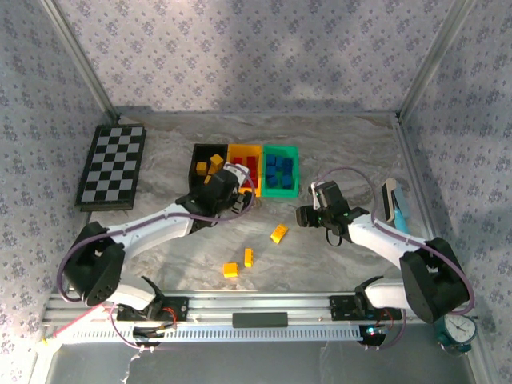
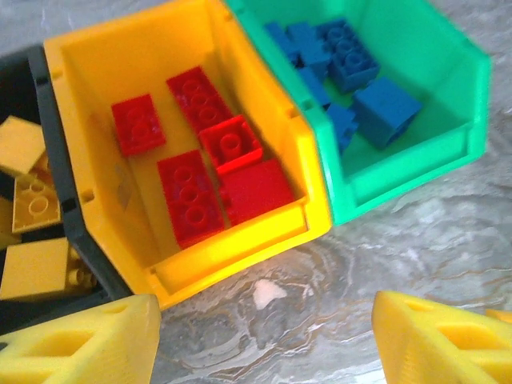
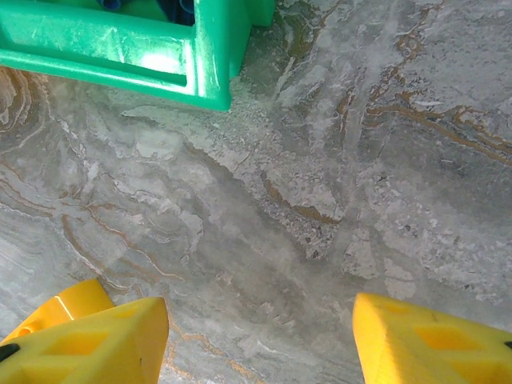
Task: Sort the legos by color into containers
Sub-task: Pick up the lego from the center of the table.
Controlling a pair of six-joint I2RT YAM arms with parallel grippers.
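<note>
A black-and-white checkerboard (image 1: 112, 166) lies flat at the far left of the grey, swirly table (image 1: 336, 136). Walls (image 1: 240, 48) with little flowers stand around it. A blue and white thing (image 1: 394, 202) lies by the right wall. A small round dial (image 1: 458, 328) sits at the near right corner.

Your left hand (image 2: 264, 340) hangs with its yellow fingers (image 2: 88, 344) spread wide, nothing between them. Your right hand (image 3: 260, 340) is parted and empty too. Both arms reach forward and inward, elbows bent.
</note>
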